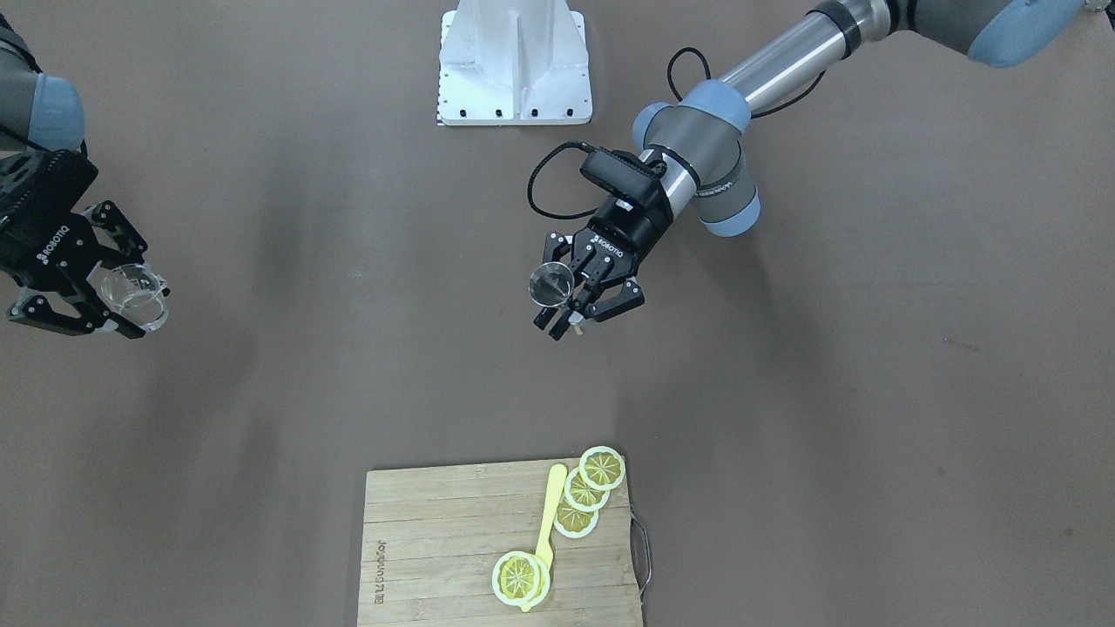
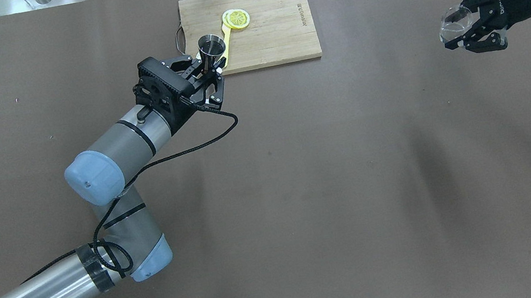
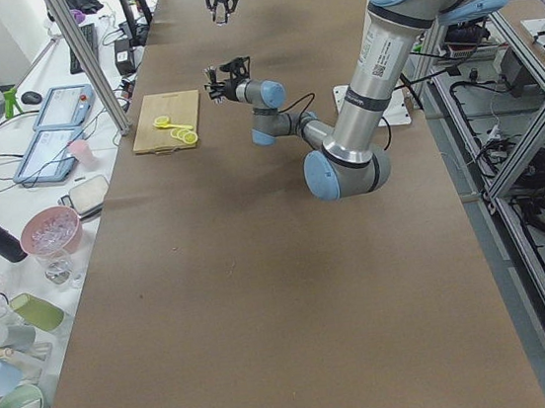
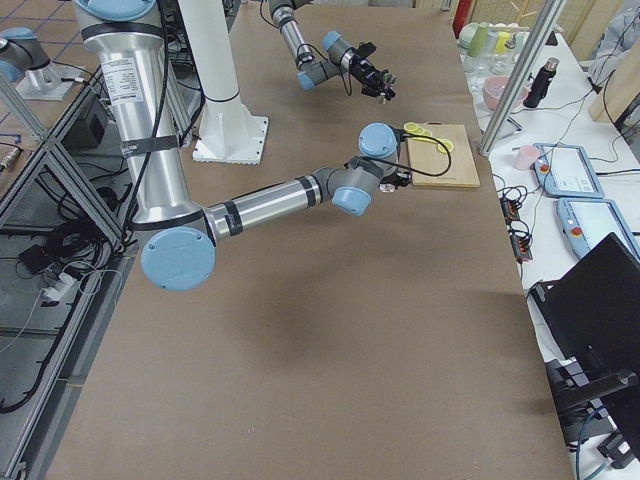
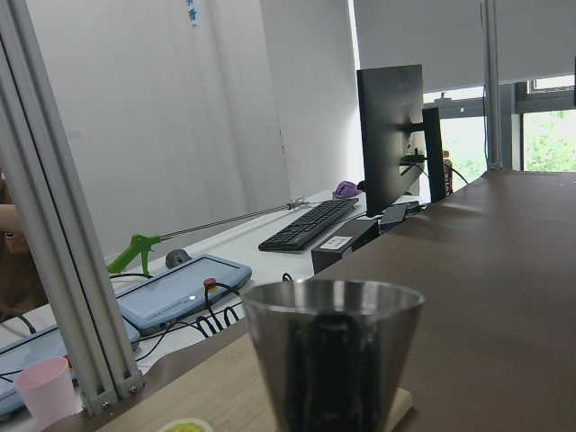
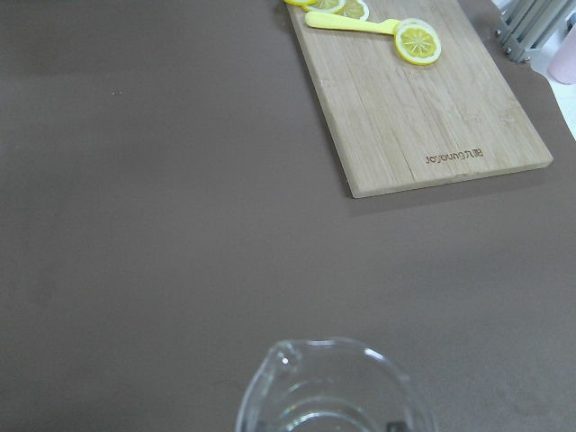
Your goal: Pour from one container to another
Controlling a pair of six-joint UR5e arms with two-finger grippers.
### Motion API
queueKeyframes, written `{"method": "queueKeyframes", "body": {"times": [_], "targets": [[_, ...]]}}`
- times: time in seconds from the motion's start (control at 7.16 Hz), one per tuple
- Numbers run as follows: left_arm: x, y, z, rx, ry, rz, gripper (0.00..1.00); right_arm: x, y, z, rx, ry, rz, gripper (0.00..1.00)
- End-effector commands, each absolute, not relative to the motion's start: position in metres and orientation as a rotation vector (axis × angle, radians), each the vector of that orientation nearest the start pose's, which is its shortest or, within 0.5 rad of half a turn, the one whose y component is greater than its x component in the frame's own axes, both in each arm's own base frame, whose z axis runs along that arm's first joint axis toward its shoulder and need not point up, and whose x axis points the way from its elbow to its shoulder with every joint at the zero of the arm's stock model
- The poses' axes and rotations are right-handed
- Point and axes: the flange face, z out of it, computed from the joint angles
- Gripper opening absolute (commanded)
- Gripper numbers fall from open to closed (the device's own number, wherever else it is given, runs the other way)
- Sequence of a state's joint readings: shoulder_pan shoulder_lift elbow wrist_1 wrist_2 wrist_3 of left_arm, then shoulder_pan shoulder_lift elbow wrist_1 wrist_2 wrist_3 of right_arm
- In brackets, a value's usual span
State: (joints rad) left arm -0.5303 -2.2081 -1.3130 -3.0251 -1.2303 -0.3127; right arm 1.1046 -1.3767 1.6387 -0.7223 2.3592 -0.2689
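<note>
Facing the robot, we see the left jaws clamped on the cup (image 1: 551, 283), which is held mouth up near the middle of the tabletop (image 1: 784, 392). The right jaws grip the glass (image 1: 132, 294) far off at this view's left edge. The board (image 1: 435, 540) with its lemon slices (image 1: 601, 468) lies on the operators' side, apart from both.

From overhead the relation that matters is plain. Cup and glass are well apart, roughly level with each other across the table, with part of the board and bare brown surface between them. Here the cup overlaps the board's corner, so we judge it is held high, not resting there. The cup is nearer the middle. The glass sits well short of the robot's right end, with much room beyond it.

From the table's ends, both sets of jaws hang clear of the surface, too small to say more.

The left wrist camera shows the cup upright, rim level, its inside hidden.

The right wrist camera shows the glass's rim with a lip (image 6: 283, 356) on its left, and the glass looks empty. We judge the cup must cross to the glass, or both must meet midway.
</note>
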Motion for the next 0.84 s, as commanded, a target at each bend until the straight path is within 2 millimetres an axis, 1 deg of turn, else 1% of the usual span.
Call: {"method": "queueKeyframes", "body": {"times": [0.0, 0.14, 0.28, 0.42, 0.56, 0.7], "targets": [[0.503, -0.493, 0.242, 1.552, 0.923, 0.21, 0.0, -0.205, -0.543, 0.463, 1.052, -0.906, -0.978, 0.0], [0.492, -0.503, 0.242, 1.562, 0.909, 0.195, 0.0, -0.209, -0.542, 0.472, 1.053, -0.927, -0.959, 0.0], [0.486, -0.507, 0.242, 1.566, 0.908, 0.195, 0.0, -0.215, -0.539, 0.481, 1.055, -0.962, -0.929, 0.0], [0.484, -0.503, 0.257, 1.547, 0.925, 0.238, 0.0, -0.226, -0.535, 0.483, 1.049, -1.013, -0.881, 0.0], [0.484, -0.499, 0.271, 1.527, 0.945, 0.279, 0.0, -0.235, -0.539, 0.485, 1.027, -1.033, -0.862, 0.0], [0.482, -0.494, 0.285, 1.529, 0.958, 0.281, 0.0, -0.243, -0.539, 0.485, 1.023, -1.039, -0.855, 0.0]]}}
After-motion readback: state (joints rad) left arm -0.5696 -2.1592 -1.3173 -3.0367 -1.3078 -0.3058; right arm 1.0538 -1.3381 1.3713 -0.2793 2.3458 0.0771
